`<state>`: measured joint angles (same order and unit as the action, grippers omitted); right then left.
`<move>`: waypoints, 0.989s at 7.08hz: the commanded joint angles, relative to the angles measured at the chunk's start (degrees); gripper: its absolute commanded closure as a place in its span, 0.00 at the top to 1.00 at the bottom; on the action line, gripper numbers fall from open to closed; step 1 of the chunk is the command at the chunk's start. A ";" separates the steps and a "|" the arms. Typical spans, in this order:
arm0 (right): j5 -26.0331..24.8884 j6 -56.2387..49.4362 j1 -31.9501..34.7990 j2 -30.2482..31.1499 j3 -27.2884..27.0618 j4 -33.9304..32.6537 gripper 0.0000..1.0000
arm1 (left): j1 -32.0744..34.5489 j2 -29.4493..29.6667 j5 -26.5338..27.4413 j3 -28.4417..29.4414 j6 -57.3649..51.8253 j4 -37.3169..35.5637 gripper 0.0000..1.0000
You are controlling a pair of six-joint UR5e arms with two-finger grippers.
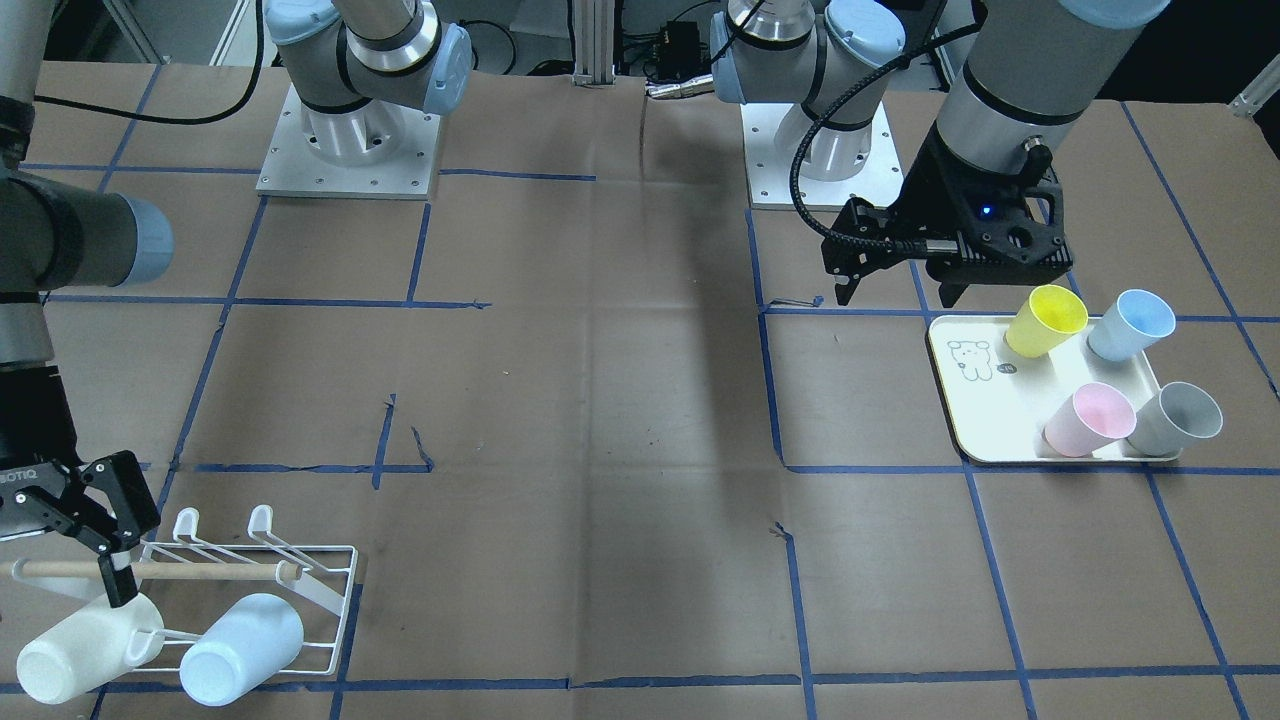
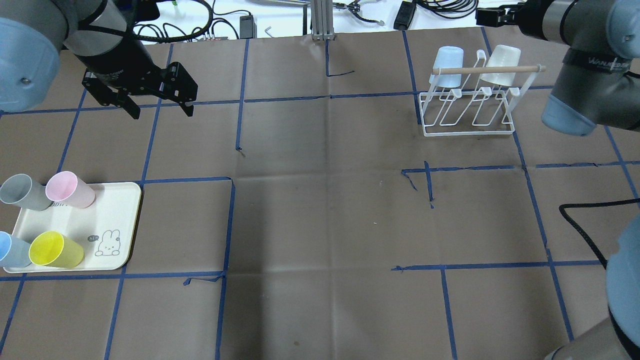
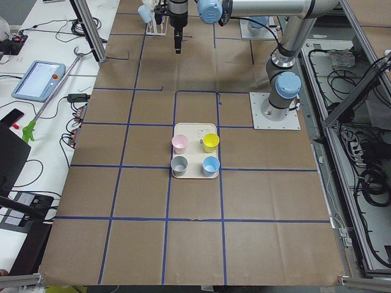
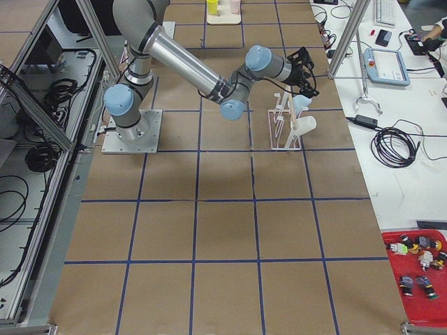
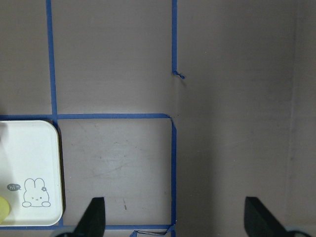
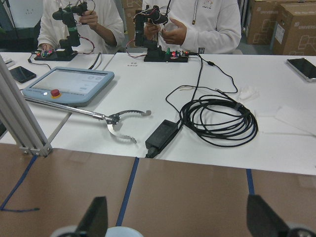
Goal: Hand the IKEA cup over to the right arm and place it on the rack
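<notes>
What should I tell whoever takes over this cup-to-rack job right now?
Left gripper: open, empty, raised over bare table beside the tray.
Right gripper: open, holding nothing, at the rack next to the white cup.
Done: the white cup and the light blue cup sit on the rack's prongs.
Left: the yellow cup, blue cup, pink cup and grey cup stand on the tray; each presumably needs picking up, handing to the right arm and racking.
</notes>
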<state>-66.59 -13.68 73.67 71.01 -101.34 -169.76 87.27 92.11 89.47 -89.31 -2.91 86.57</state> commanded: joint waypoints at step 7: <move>-14.17 6.73 12.20 29.34 0.79 68.78 1.00 | -0.09 0.18 0.18 -0.42 -0.34 0.09 0.99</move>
<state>-80.43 -7.90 85.74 97.55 -100.57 -109.38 87.19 92.37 89.62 -89.56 -3.30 86.65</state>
